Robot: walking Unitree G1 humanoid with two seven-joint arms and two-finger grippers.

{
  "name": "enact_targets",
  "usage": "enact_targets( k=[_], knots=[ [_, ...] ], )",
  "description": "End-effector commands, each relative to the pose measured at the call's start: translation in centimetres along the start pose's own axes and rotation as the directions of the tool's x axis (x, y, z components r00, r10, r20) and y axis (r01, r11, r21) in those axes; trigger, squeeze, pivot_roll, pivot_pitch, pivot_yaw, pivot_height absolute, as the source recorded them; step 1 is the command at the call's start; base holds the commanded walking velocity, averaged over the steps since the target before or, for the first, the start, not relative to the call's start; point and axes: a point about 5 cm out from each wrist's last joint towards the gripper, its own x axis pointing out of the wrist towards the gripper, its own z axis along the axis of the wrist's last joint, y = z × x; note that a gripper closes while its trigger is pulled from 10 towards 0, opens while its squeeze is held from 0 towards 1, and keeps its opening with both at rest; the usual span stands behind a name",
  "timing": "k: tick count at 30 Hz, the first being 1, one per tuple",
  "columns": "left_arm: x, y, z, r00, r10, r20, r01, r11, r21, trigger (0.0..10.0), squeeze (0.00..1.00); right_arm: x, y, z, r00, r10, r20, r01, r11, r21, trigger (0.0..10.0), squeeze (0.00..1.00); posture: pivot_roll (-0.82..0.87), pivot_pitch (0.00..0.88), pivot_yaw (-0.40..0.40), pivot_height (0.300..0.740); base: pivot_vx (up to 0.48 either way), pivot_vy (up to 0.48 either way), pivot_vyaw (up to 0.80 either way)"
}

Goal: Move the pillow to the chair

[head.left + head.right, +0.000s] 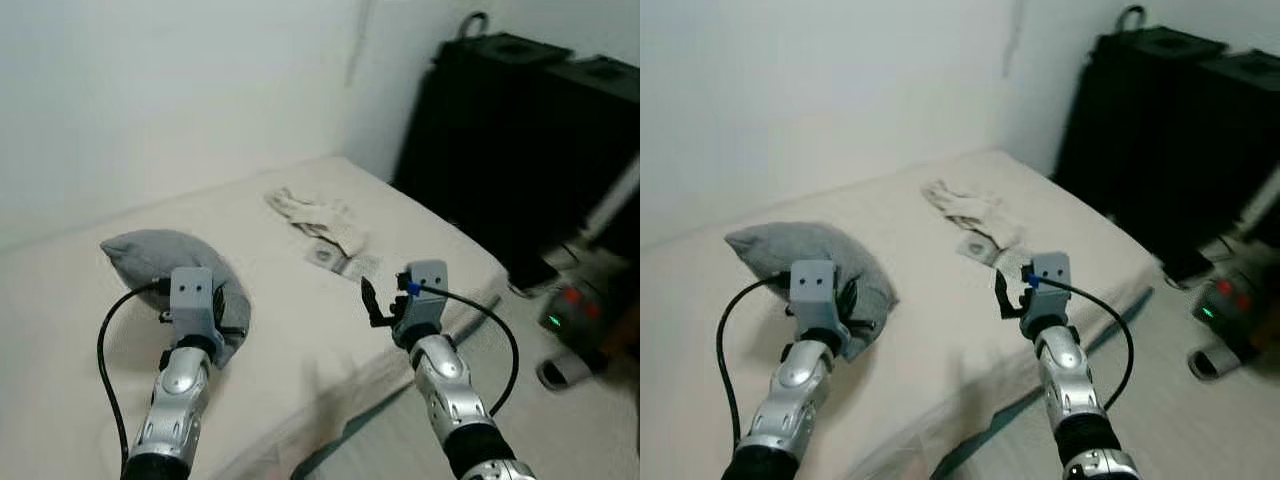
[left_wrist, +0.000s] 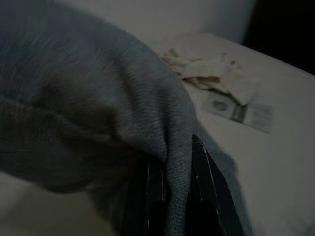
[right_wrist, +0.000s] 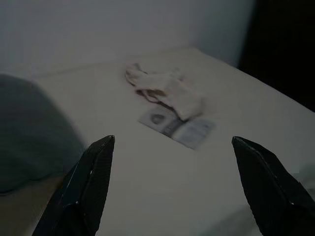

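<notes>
Head views
Bed point(image 1: 300, 330): cream cover, set into the corner of a white room, its near edge running toward the floor.
Pillow point(image 1: 165, 262): grey, held up above the bed at the robot's left, well away from the near edge.
Left claw point(image 1: 225, 318): at the pillow's near end, fingers pressed into the fabric.
Right claw point(image 1: 372, 300): raised over the bed's near edge, well apart from the pillow, holding nothing.
Cloth point(image 1: 318, 220): pale, crumpled, farther back on the bed.
Paper slip point(image 1: 345, 262): flat on the bed, just beside the cloth's near end.
Black cabinet point(image 1: 520, 140): dark, standing beyond the bed at the right.
Device point(image 1: 575, 315): on the floor at right, blurred, with a green and a red light.

Left wrist view
Left claw: both black fingers point(image 2: 209, 196) clamped together on a fold of the pillow's grey fabric, which bulks over them.
Background: cloth and paper slip on the bed beyond.

Right wrist view
Right claw: fingers point(image 3: 91, 184) spread wide apart above the bed, gripping nothing.
Between them: cloth and paper slip; pillow edge at one side.
</notes>
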Motion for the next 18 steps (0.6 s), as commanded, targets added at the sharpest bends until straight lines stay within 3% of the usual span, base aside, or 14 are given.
enact_targets(
  k=[1, 8, 18],
  knots=[
    [0.25, -0.81, 1.1, 0.997, -0.049, 0.055, 0.049, 0.999, -0.004, 10.0, 0.0, -0.08, 0.02, -0.21, 1.0, -0.001, -0.011, 0.001, 1.0, 0.011, 10.0, 0.0, 0.01, 0.026, -0.024, 0.74, 0.0, 0.0, -0.8],
    [0.03, -0.49, 1.09, 0.996, -0.035, 0.081, 0.03, 0.998, 0.063, 10.0, 0.0, 0.03, 0.29, -0.2, 1.0, 0.011, -0.015, -0.011, 1.0, 0.007, 10.0, 0.0, 0.02, 0.031, -0.029, 0.74, 0.0, 0.0, -0.8],
    [-0.14, -0.27, 0.97, 0.996, -0.023, 0.085, 0.017, 0.997, 0.071, 10.0, 0.0, 0.16, 0.4, -0.06, 1.0, 0.022, -0.014, -0.021, 1.0, 0.01, 10.0, 0.0, 0.02, 0.037, -0.033, 0.74, 0.0, 0.0, -0.8]
  ],
)
